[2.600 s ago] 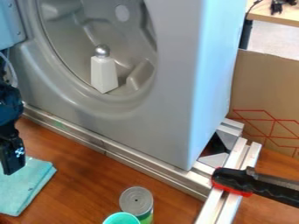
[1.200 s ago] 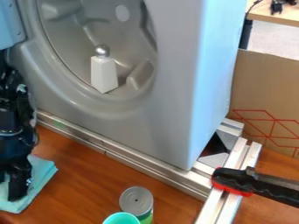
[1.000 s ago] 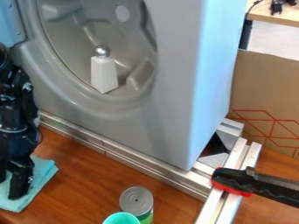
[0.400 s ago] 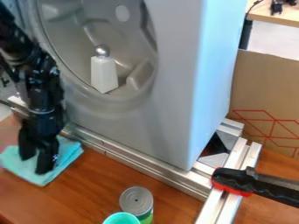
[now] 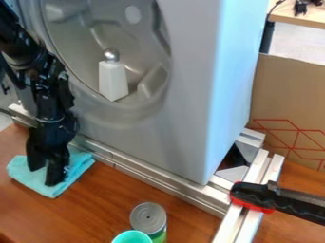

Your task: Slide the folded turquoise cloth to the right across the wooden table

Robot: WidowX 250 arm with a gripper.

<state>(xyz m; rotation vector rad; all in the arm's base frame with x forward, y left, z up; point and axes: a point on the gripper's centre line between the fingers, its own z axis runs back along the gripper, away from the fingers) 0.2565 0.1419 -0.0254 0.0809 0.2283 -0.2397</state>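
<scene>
The black gripper [image 5: 43,174] hangs at the left side of the work surface, pointing down onto a folded teal cloth [image 5: 76,173]. Its two fingers stand apart, with some cloth showing between them, and their tips appear to rest on top of it. The cloth lies flat on the brown wooden surface, close to the metal rail. Part of it is hidden behind the fingers.
A grey washer-like panel [image 5: 184,95] stands behind the metal rail [image 5: 152,172], a white silver-topped bottle [image 5: 113,81] in its recess. A can [image 5: 148,218] and teal cup [image 5: 132,237] are at the front; a black-and-red clamp [image 5: 254,195] is at right.
The arm has come in from the left edge over the cloth. Gripper and cloth have since shifted together to the right and up toward the rail; the cloth has turned a little.
</scene>
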